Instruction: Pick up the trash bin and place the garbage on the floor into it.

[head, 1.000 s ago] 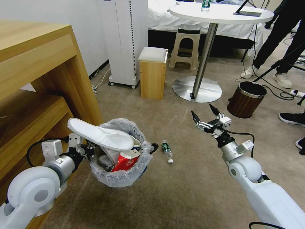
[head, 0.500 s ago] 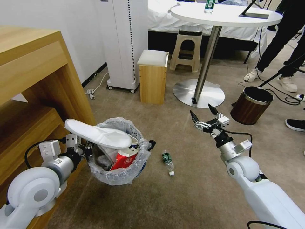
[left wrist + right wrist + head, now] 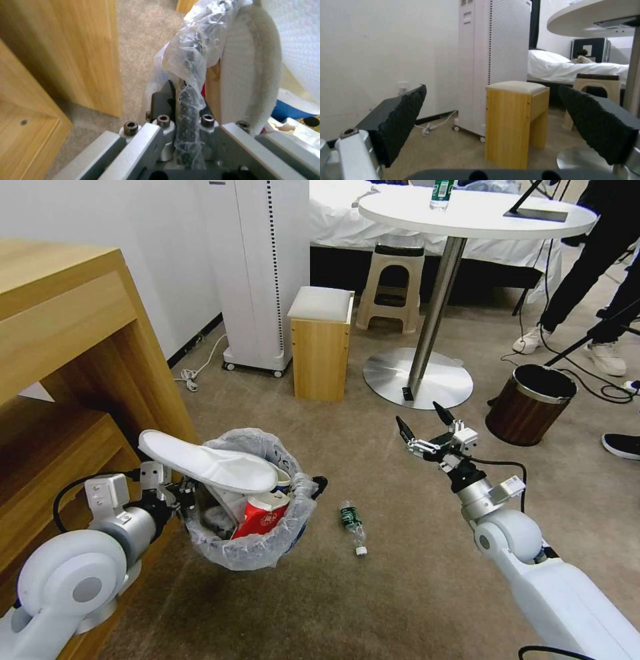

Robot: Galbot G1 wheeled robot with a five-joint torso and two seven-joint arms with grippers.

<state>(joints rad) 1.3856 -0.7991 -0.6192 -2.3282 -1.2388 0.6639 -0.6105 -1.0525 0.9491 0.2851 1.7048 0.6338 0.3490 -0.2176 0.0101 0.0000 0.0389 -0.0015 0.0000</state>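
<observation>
Left pincer (image 3: 179, 493) pinches bag-lined rim of trash bin (image 3: 248, 540), holding it off floor (image 3: 400, 593) for loading; slipper (image 3: 207, 463) overhangs top. Small bottle (image 3: 351, 519) lies at bin's 3 o'clock. Right pincer (image 3: 420, 425) spread, empty, at bottle's 1 o'clock.

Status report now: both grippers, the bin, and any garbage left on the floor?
Left gripper shut on trash bin rim, bin held up. Right gripper open, empty. Small bottle on floor between them. Nothing blocking.

Bare floor (image 3: 413, 573) lies open around the small bottle (image 3: 351, 518); wooden shelving (image 3: 73, 367) crowds the trash bin (image 3: 248, 543).
</observation>
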